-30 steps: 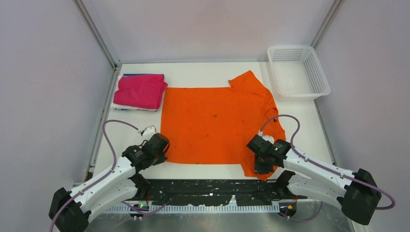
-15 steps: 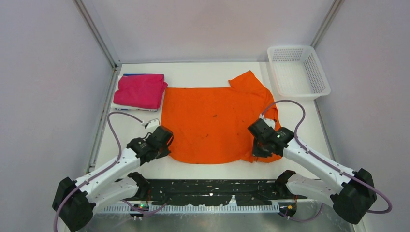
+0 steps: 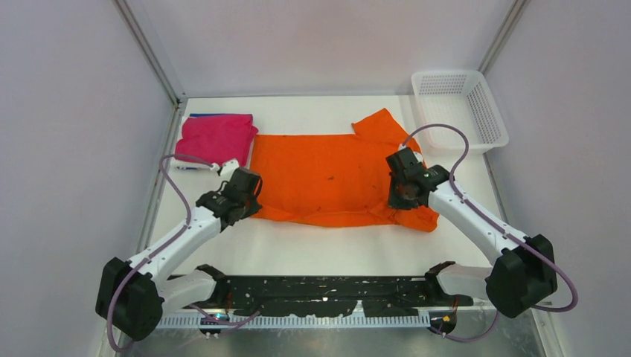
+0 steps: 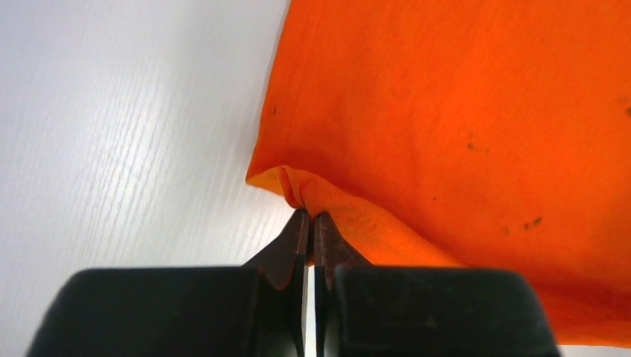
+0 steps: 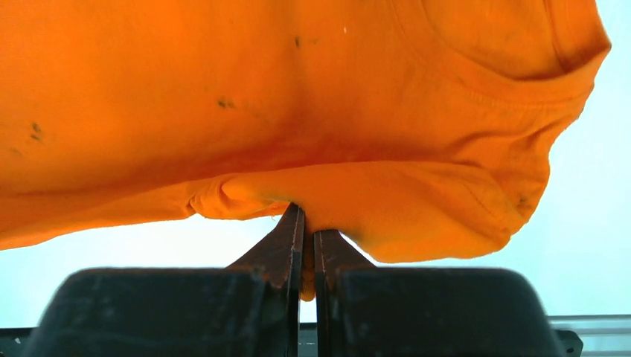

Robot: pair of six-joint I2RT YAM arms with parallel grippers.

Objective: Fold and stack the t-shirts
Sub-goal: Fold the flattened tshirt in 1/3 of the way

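The orange t-shirt [image 3: 327, 175] lies spread across the middle of the table, its near edge lifted and being carried toward the far side. My left gripper [image 3: 251, 202] is shut on its near left edge [image 4: 298, 195]. My right gripper [image 3: 405, 199] is shut on its near right edge [image 5: 312, 216], close to the collar. The magenta-pink t-shirt [image 3: 216, 138] lies folded at the far left, on a white layer with a thin strip of the blue t-shirt [image 3: 212, 115] showing at its far edge.
A white mesh basket [image 3: 459, 108] stands at the far right corner. Grey walls with metal posts close in the table on three sides. A black base rail [image 3: 320, 294] runs along the near edge.
Both grippers have moved away from the near edge toward the far side, carrying the orange shirt's near edge with them. The shirt's visible area has shrunk a little in depth.
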